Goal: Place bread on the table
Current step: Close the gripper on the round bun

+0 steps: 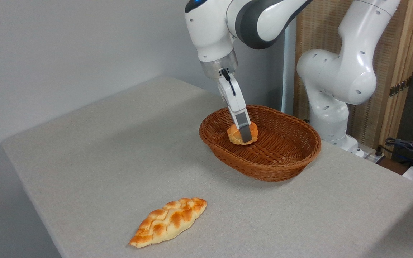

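Observation:
The bread [233, 135], a small round orange-golden bun, is inside the brown wicker basket [281, 168], towards its left end. It rests on the basket floor. My gripper [245, 138] reaches down into the basket and is open around the bun. One grey fingertip [244, 129] crosses the bun's front, and the other finger is hidden behind it. The table [120, 143], covered in light grey-beige cloth, spreads out to the left of and in front of the basket.
A longer braided loaf [169, 222] lies on the cloth near the front edge. The arm's white base [335, 107] stands behind the basket on the right, with cables [407, 147] at the far right. The table's left edge drops off near the grey wall.

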Controlling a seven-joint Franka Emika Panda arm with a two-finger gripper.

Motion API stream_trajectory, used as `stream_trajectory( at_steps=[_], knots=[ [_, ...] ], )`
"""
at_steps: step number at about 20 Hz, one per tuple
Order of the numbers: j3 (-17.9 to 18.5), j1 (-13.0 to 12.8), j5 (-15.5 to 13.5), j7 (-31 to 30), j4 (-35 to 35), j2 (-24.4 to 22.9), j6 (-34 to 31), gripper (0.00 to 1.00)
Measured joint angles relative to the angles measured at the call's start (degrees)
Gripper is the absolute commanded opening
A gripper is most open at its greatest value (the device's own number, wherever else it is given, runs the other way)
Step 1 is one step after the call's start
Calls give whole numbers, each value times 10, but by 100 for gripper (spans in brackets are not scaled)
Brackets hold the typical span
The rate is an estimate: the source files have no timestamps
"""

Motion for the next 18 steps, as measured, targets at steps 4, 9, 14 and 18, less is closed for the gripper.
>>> stream_trajectory(
  at_steps=[4, 9, 14, 18],
  knots=[
    [0, 0, 0, 12, 0, 5, 0, 28],
    [0, 0, 0, 35, 0, 6, 0, 24],
    [0, 0, 0, 39, 0, 6, -1, 19],
    [0, 0, 0, 39, 0, 6, -9, 19]
  ],
)
